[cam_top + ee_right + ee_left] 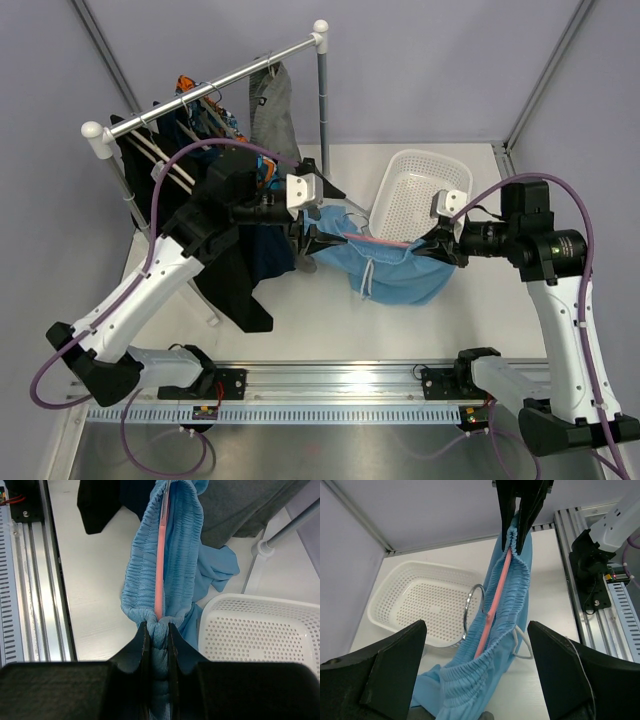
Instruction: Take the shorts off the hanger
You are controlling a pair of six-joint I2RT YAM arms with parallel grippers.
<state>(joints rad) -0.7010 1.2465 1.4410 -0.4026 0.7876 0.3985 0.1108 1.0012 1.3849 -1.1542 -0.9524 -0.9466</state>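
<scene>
Just beside the white basket point(392, 200), light blue shorts point(385, 268) are stretched over the pink hanger point(496, 592). The waistband end point(156, 617) is clamped by right gripper point(156, 635), and left gripper point(303, 232) is spread wide. Unhooking step; waistband must be slid off next.

Light blue shorts point(395, 275), waistband stretched along pink hanger point(380, 241), grey shorts point(272, 110) hanging

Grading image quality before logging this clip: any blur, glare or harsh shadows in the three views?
Top external: even light, soft shadows, blue shorts sharp. Left wrist: no glare; left end effector frames the view as dark, detail-poor shapes. Right wrist: shorts crisp, right end effector nearly black.
</scene>
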